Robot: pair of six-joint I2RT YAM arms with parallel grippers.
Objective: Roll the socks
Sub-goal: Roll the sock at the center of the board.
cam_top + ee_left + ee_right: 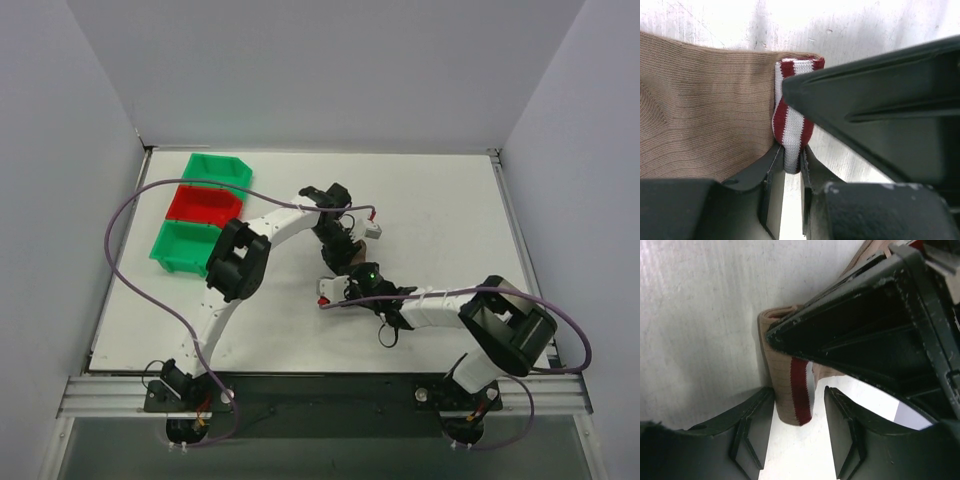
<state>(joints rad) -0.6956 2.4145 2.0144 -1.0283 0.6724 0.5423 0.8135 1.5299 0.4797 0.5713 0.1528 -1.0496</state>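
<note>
Where plain pale walls box in the white table, three bins, green, red and green, stand in a row near its left edge. At the table's middle the left gripper is pinched tight on the striped cuff of the socks, which lie on the bare surface, while the right gripper straddles their folded edge, jaws partly apart, not yet clamped.

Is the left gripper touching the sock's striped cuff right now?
Touching. The left wrist view shows the left gripper closed on the sock's striped cuff, both fingers pressing its lower end with no gap.
</note>
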